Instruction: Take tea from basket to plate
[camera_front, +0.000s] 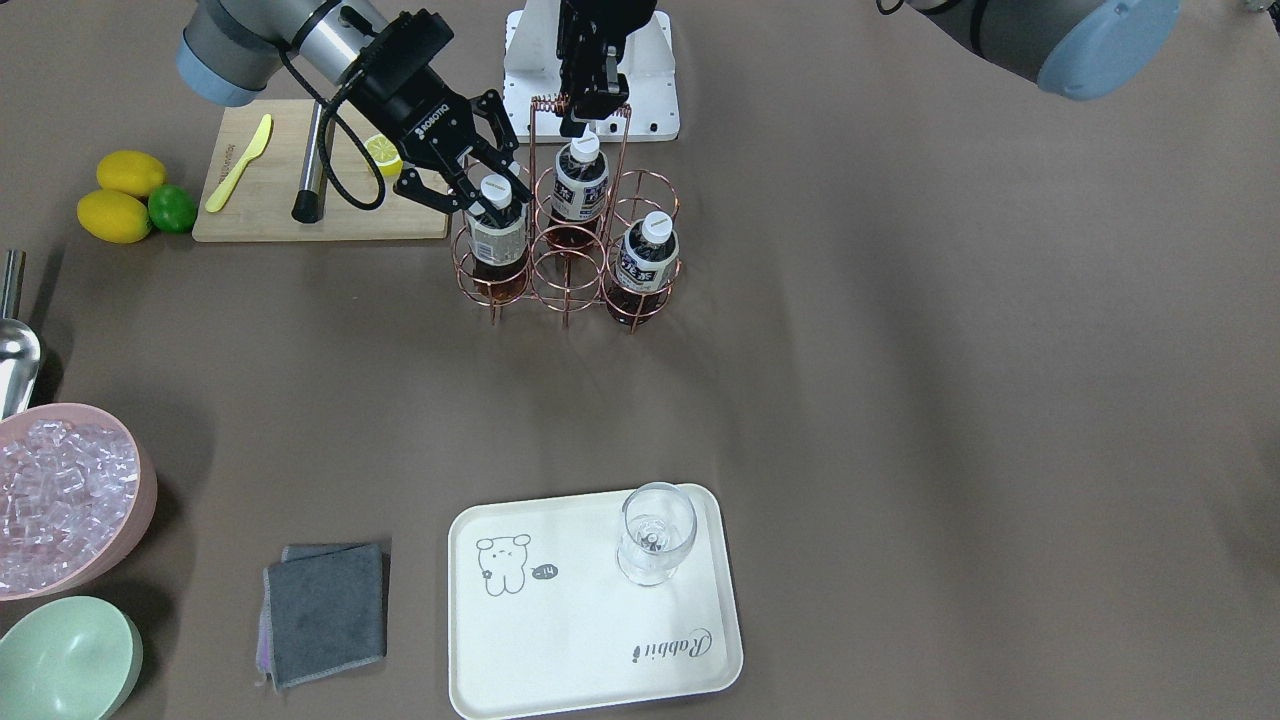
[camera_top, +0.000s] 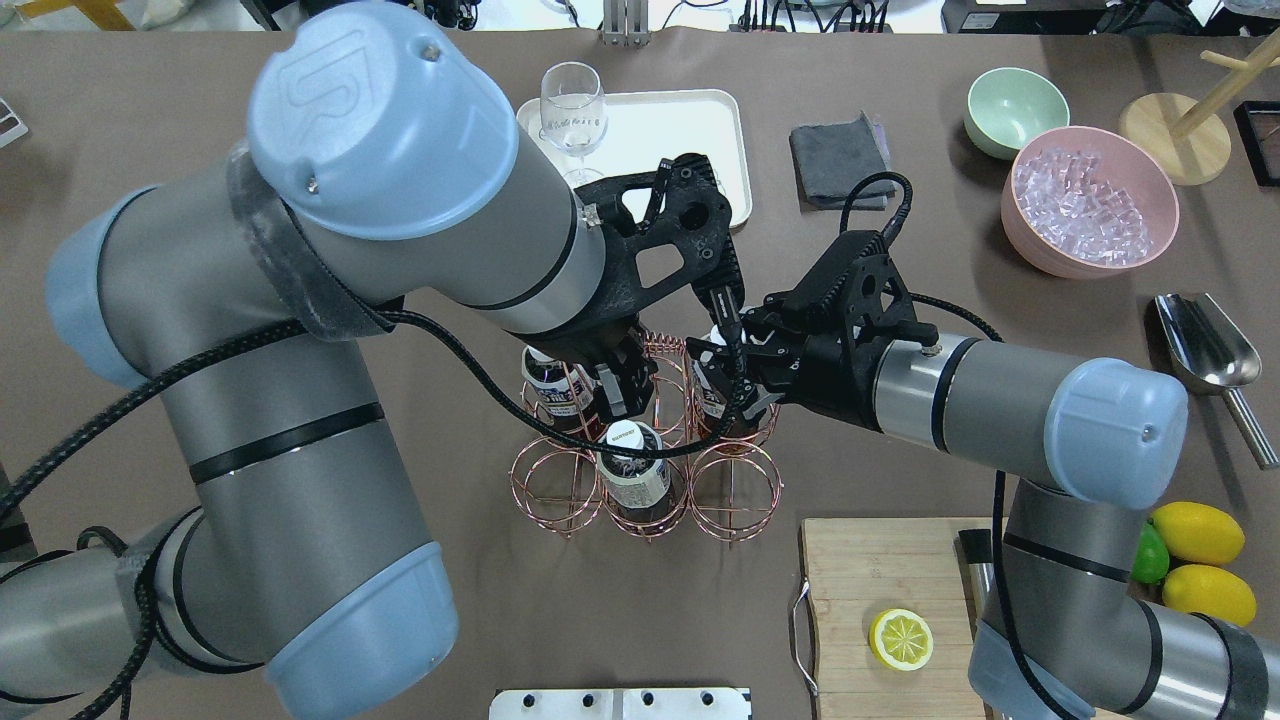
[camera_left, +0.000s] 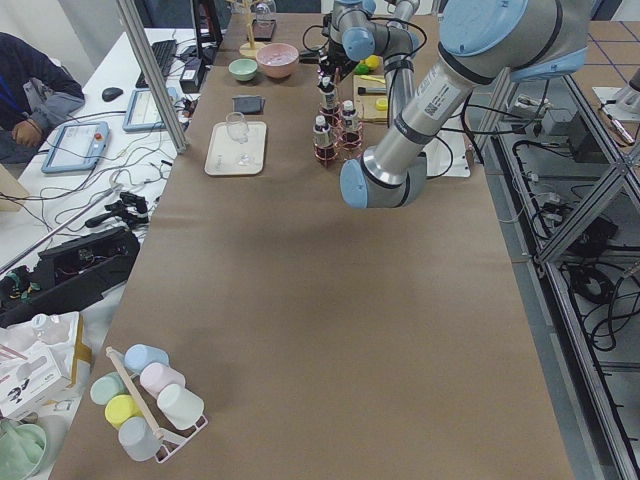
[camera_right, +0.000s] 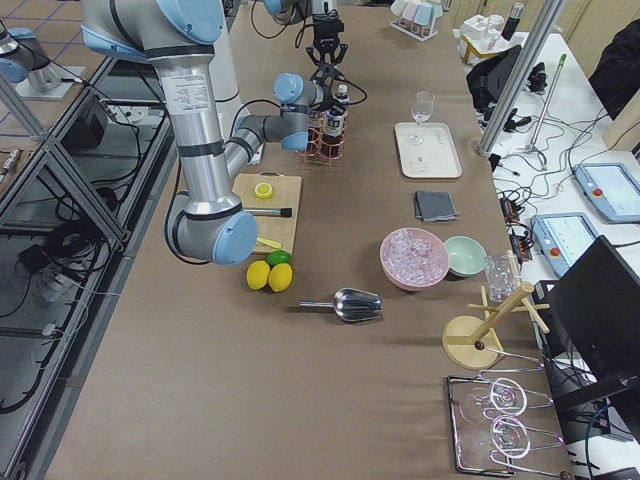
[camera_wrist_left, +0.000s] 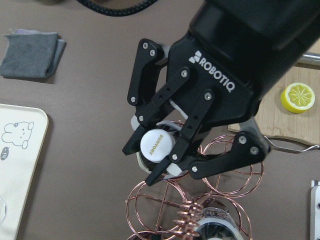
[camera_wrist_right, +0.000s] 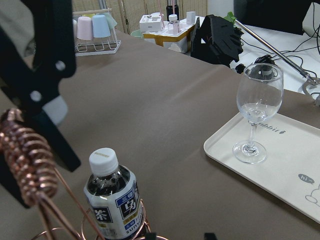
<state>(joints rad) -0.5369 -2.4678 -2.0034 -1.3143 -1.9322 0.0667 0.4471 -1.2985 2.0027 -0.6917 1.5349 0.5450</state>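
Three tea bottles stand in the copper wire basket (camera_front: 565, 270). My right gripper (camera_front: 492, 205) is shut on the neck of the tea (camera_front: 497, 232) in the cell nearest it. The left wrist view shows its fingers (camera_wrist_left: 134, 145) pressed against both sides of the white cap (camera_wrist_left: 156, 145). That bottle still sits in its cell. My left gripper (camera_front: 592, 112) is shut on the basket's coiled handle (camera_front: 548, 100) from above. The cream plate (camera_front: 590, 640) lies far across the table. A stemmed glass (camera_front: 655, 535) stands on it.
Beside the basket lies a wooden cutting board (camera_front: 320, 215) with a lemon half, a yellow knife and a dark tool. Lemons and a lime (camera_front: 172, 209), a metal scoop (camera_front: 15, 345), a pink ice bowl (camera_front: 60, 495), a green bowl (camera_front: 65, 660) and a grey cloth (camera_front: 325, 610) lie on that side.
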